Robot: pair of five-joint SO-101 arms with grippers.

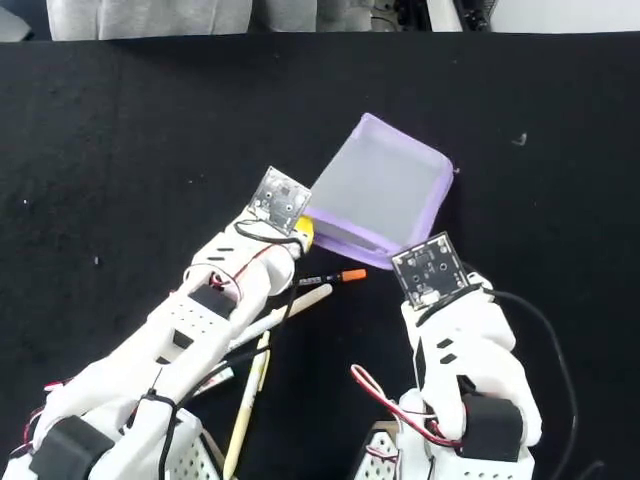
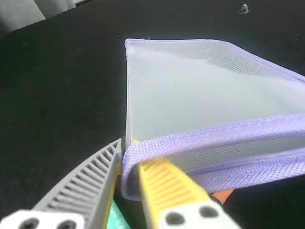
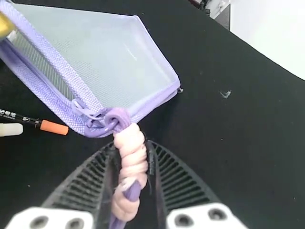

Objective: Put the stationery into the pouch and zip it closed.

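Your pouch [image 1: 385,190] sits just above the middle of the high view on the black table [image 1: 120,150]. Your left gripper [image 2: 129,158] is clamped on the purple trim at its lower left corner. Your right gripper [image 3: 131,145] pinches the pink zip pull [image 3: 132,160] at the lower right corner. An orange-capped marker [image 1: 335,277] and a cream pen [image 1: 290,305] lie just below the pouch, outside it

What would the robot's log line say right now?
left tool: clamped on pouch rim | right tool: clamped on zipper pull | orange-capped pen: on table, outside pouch | zip: open
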